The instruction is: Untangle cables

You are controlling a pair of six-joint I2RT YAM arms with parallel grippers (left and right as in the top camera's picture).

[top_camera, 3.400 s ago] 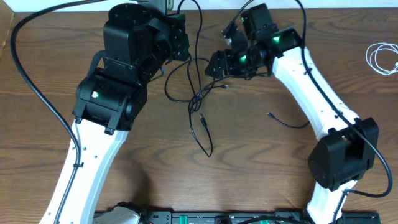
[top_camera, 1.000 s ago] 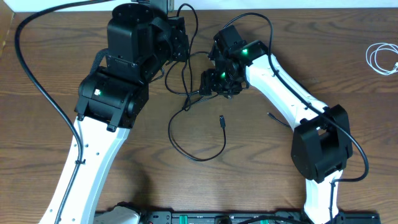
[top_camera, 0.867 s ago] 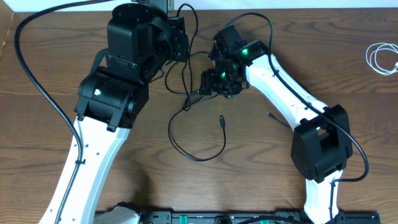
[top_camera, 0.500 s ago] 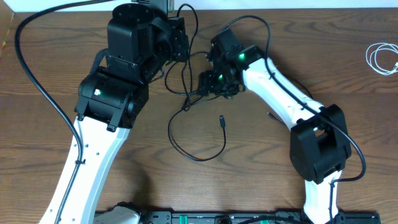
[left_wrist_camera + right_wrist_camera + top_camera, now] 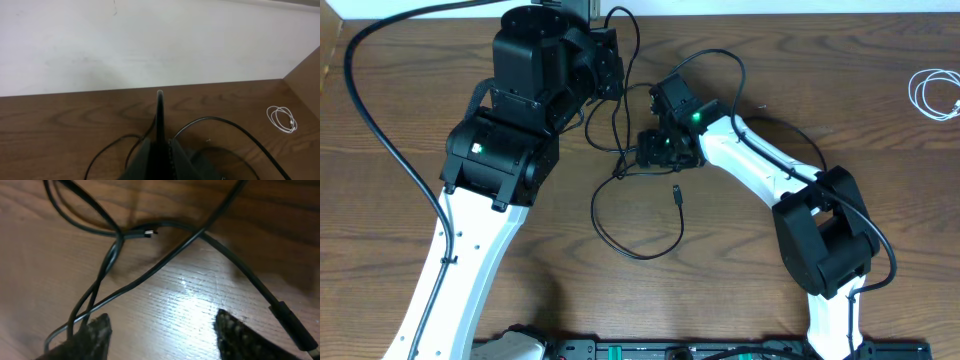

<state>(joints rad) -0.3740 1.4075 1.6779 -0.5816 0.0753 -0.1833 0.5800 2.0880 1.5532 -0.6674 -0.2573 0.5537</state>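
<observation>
Black cables (image 5: 119,236) tangled, right gripper (image 5: 162,325) — jaws apart

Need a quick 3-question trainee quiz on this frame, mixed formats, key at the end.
1. True or false: the white cable lies tangled with the black cables.
2. The right gripper is: A) shut on a plug, B) open above black cables, C) holding the white cable.
3. Fill in: the left gripper has its jaws ____.
Key: 1 false, it lies coiled well apart; 2 B; 3 shut.
</observation>
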